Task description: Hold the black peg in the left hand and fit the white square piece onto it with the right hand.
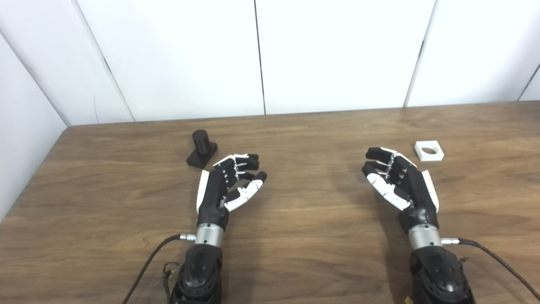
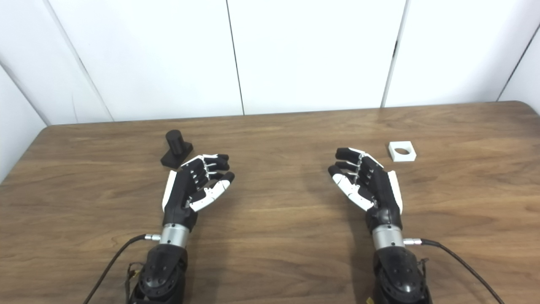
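Note:
The black peg (image 1: pixel 201 147), a short cylinder on a square base, stands upright on the wooden table (image 1: pixel 295 139) at the left. My left hand (image 1: pixel 228 185) hovers just right of and nearer than it, open, palm facing right, holding nothing. A white square piece (image 1: pixel 429 150) with a round hole lies flat at the right. My right hand (image 1: pixel 398 181) is a little left of and nearer than that piece, open, palm facing left, with nothing in it.
White wall panels (image 1: pixel 261 55) rise behind the table's far edge. The table's left edge (image 1: pixel 38 173) runs diagonally at the left. Cables (image 1: pixel 147 257) trail from both wrists toward the bottom of the picture.

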Robot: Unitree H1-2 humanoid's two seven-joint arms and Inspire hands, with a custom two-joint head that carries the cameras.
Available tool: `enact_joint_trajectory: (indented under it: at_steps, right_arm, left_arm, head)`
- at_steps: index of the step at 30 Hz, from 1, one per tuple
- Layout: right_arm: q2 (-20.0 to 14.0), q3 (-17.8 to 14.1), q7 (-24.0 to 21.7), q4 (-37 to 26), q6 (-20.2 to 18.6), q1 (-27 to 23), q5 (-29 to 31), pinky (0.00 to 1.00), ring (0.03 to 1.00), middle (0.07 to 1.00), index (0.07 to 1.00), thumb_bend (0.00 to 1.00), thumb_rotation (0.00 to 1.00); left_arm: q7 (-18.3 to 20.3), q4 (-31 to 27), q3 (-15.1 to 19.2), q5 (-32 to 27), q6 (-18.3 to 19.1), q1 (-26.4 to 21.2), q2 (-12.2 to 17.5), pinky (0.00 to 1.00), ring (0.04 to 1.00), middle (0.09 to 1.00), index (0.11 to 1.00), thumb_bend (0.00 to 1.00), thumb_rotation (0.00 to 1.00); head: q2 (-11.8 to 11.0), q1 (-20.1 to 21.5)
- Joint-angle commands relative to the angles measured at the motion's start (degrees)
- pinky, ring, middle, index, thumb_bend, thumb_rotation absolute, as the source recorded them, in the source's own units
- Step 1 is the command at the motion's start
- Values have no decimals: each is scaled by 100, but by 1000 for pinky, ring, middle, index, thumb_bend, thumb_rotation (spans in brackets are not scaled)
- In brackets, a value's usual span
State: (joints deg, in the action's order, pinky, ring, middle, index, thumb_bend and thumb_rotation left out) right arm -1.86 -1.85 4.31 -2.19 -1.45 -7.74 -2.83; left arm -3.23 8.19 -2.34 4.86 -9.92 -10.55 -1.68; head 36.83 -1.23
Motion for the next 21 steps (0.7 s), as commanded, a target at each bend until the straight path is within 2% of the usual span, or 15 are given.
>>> enact_joint_trajectory:
  at_steps: [1, 6, 10, 13, 14, 15, 16, 21]
  right_arm:
    - [21, 36, -20, -111, 245, -237, -24, 572, 687, 720, 677, 609, 325]
    - [16, 29, -25, -114, 259, -231, -7, 582, 693, 721, 683, 620, 346]
    - [7, 13, -18, -112, 270, -227, 0, 575, 689, 721, 687, 592, 320]
    - [-30, -26, -42, -83, 331, -210, 60, 572, 682, 721, 687, 584, 314]
    - [-57, -44, -68, -79, 339, -204, 100, 572, 681, 721, 687, 584, 315]
    - [-82, -59, -102, -76, 346, -197, 151, 584, 681, 724, 690, 585, 310]
    - [-112, -82, -133, -60, 366, -187, 211, 593, 684, 726, 692, 576, 298]
    - [-228, -161, -217, 56, 544, -172, 333, 601, 684, 718, 694, 542, 283]
  left_arm:
    - [23, -57, 0, 28, -212, -196, 53, 558, 646, 693, 500, 500, 85]
    - [8, -94, -11, 57, -188, -191, 52, 551, 641, 696, 500, 500, 86]
    - [18, -99, -15, 49, -188, -187, 49, 552, 643, 697, 500, 499, 84]
    - [23, -62, -46, 45, -271, -182, 16, 549, 644, 699, 500, 499, 83]
    - [21, -39, -64, 50, -285, -185, -7, 548, 644, 699, 500, 499, 83]
    - [24, -16, -79, 42, -295, -191, -24, 547, 644, 698, 500, 498, 80]
    - [16, 27, -97, 43, -321, -199, -51, 545, 643, 697, 500, 497, 79]
    - [-106, 211, -160, 178, -421, -227, -152, 526, 636, 697, 500, 498, 79]
  head:
    - [4, -7]
    - [-13, -18]
    - [-34, -78]
    - [-130, -500]
    - [-200, -783]
    - [-200, -783]
    - [-291, -1064]
    - [-419, -1273]
